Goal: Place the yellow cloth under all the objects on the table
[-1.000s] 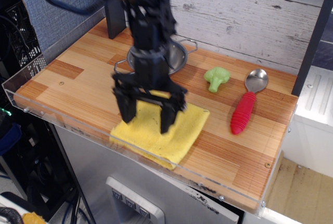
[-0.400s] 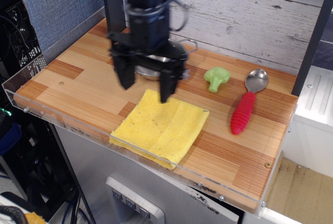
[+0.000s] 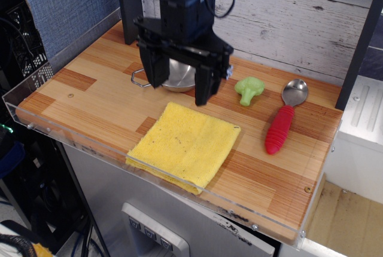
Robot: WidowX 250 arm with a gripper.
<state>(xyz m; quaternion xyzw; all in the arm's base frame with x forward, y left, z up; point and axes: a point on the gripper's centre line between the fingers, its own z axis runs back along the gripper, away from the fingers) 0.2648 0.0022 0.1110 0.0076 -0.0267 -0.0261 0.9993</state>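
In front of the steel bowl (image 3: 179, 76), the gripper (image 3: 178, 88) has risen off the yellow cloth (image 3: 184, 144).

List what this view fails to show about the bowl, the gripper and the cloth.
- Steel bowl: the open gripper hides most of its rim and inside; whether anything lies in it is unknown.
- Bowl's right handle: behind the gripper's finger.
- Gripper height: from this one view, whether the fingertips touch the table cannot be told.
- Yellow cloth: its underside and the number of folded layers are hidden.
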